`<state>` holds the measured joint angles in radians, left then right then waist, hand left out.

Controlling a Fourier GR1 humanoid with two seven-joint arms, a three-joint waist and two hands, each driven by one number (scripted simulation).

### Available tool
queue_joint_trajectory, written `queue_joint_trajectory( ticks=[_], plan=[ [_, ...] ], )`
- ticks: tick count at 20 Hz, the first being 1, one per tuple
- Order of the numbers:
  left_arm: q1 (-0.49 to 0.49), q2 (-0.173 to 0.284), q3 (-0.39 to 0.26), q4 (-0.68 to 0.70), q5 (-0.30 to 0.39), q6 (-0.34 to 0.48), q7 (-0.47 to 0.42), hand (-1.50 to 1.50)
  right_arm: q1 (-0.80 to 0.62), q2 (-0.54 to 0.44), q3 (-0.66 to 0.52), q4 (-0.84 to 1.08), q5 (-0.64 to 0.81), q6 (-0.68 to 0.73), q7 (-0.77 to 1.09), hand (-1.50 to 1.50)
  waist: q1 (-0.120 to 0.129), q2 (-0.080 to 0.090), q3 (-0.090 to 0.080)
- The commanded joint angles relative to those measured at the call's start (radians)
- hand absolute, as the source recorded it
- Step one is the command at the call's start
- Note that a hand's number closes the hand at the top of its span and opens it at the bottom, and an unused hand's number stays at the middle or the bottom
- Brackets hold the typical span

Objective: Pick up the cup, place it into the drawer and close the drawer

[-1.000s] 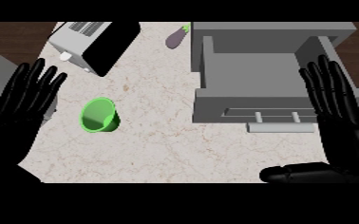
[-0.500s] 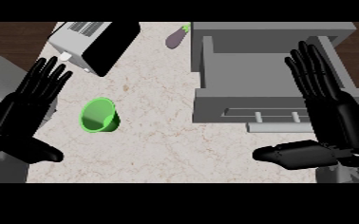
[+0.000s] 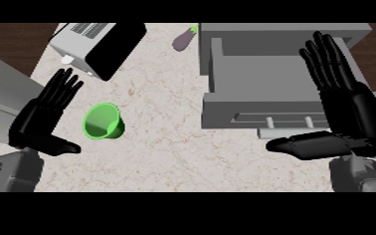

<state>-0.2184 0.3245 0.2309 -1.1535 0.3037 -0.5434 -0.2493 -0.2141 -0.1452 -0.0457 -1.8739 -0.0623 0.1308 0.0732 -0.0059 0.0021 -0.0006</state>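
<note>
The green cup [image 3: 103, 121] stands upright on the desk [image 3: 169, 144], just right of the left robot hand [image 3: 46, 117], whose fingers are wide. The right robot hand [image 3: 339, 104], also wide, hovers over the open drawer [image 3: 257, 79].

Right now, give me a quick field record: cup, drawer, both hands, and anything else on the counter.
cup: green, standing upright on the counter, not held
drawer: grey, open, nothing visible inside, handle facing the robot
left hand: open, fingers straight, just left of the cup, not touching it
right hand: open, fingers straight, over the drawer's right side
toaster: far left of the counter
eggplant: far edge, left of the drawer
task state: cup not yet picked up
</note>
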Motion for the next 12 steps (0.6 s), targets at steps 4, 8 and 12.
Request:
queue_joint_trajectory(
  ticks=[4,8,12],
  plan=[
    [-0.036,0.006,-0.005,0.229,-0.137,0.018,-0.162,-1.5,-0.026,-0.023,-0.036,-0.04,-0.024,0.009,0.061,-1.5,0.001,-0.002,0.0],
    [-0.109,0.056,0.009,0.533,-0.222,-0.03,-0.376,-1.5,-0.052,-0.01,-0.049,0.047,-0.021,0.005,0.0,-1.5,-0.006,0.003,-0.001],
    [-0.256,0.042,-0.006,0.738,-0.306,0.049,-0.489,-1.5,-0.061,-0.015,-0.037,0.042,-0.012,0.016,0.002,-1.5,-0.014,0.005,-0.002]
  ],
)
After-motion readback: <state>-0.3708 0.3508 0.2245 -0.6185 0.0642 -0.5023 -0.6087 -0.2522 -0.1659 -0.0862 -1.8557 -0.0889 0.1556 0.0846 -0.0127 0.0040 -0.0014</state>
